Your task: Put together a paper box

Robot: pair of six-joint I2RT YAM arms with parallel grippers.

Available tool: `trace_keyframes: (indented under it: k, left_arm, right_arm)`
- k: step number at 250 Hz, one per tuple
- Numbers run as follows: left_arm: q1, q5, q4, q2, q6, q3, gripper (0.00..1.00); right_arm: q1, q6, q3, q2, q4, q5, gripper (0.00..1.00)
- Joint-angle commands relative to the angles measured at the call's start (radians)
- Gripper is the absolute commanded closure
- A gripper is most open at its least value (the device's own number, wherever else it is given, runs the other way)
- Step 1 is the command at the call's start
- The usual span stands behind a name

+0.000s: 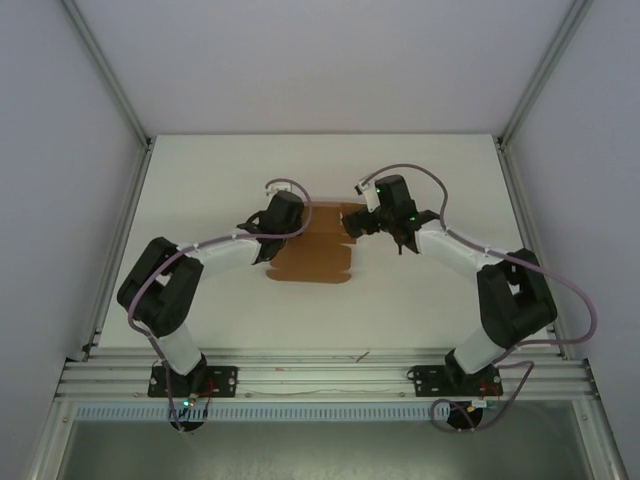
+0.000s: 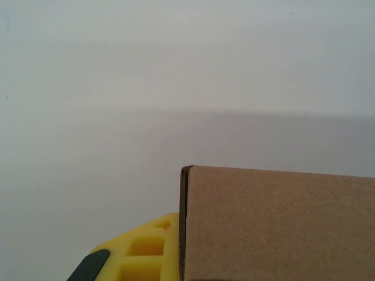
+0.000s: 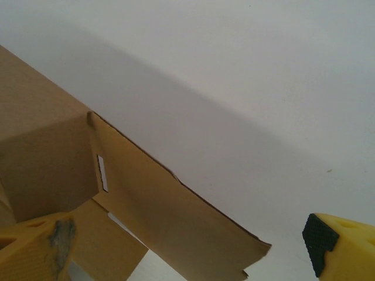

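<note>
- The paper box (image 1: 310, 262) lies mid-table (image 1: 430, 290) between the two arms. Its near part is flat and its far part is folded up.
- The left claw (image 1: 268, 238) is closed on the box's left edge. In the left wrist view a raised panel (image 2: 275, 225) sits tight against the yellow finger (image 2: 146, 252), so a grip on the box is judged.
- The right claw (image 1: 355, 222) stands wide open at the box's far-right corner, with nothing gripped.
- Key relation, right wrist view: the box is offset to one side of the gap. It lies against the finger (image 3: 35, 249) at lower left, while the other pad (image 3: 321, 241) is apart from it over bare table.
- The slotted flap (image 3: 176, 216) runs diagonally across the gap and stops short of that pad.
- The box's long axis is judged roughly left-right.
- The right claw is nearer the loose flap, so it is judged better placed for the next fold.
</note>
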Motion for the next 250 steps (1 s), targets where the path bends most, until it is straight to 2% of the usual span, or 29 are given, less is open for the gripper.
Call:
trace_keyframes:
  k: [1,32,83,134,172,203,250]
  left_arm:
    - [-0.020,0.024,0.024,0.013,0.017,0.012,1.00]
    - [-0.047,0.019,0.078,-0.002,0.056,-0.019,1.00]
    - [-0.064,0.015,0.076,0.001,0.057,-0.015,1.00]
    - [-0.082,-0.025,0.064,0.038,0.045,0.017,1.00]
    - [-0.082,-0.104,0.055,0.055,0.032,0.023,1.00]
    - [-0.082,-0.152,0.083,0.063,0.019,0.005,1.00]
    - [-0.077,-0.139,0.099,0.034,-0.004,-0.001,1.00]
  right_arm:
    - [0.008,0.024,-0.008,0.028,0.060,0.005,0.00]
    - [0.018,0.077,-0.010,0.062,0.171,0.116,0.00]
    - [0.044,0.102,-0.025,0.100,0.321,0.160,0.00]
    - [0.114,0.142,-0.056,0.133,0.493,0.454,0.00]
    - [0.116,0.156,-0.109,0.084,0.455,0.498,0.00]
    - [0.115,0.169,-0.171,-0.003,0.327,0.507,0.00]
    - [0.108,0.292,-0.296,-0.216,0.192,0.515,0.00]
